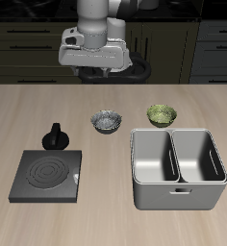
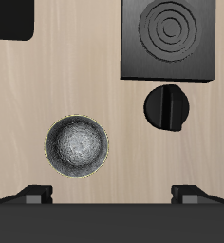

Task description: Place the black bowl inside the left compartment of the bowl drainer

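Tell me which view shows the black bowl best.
The wrist view. It looks straight down on the black bowl, so its whole round rim and silvery mottled inside show large and unobstructed. The exterior view shows the same bowl small and at a slant, behind the drainer and beside the green bowl.

Exterior view: arm cut off by the top edge; hand (image 1: 94, 60) fingers lost against dark cabinets, opening can't be judged. Wrist view: two fingertips (image 2: 33, 195) poke into frame, the hand's dark body along the bottom edge. Stove plate (image 2: 169, 38) and a dark corner object (image 2: 9, 17) clipped by the frame edge. Bowl drainer (image 1: 178, 183) floor not in view.
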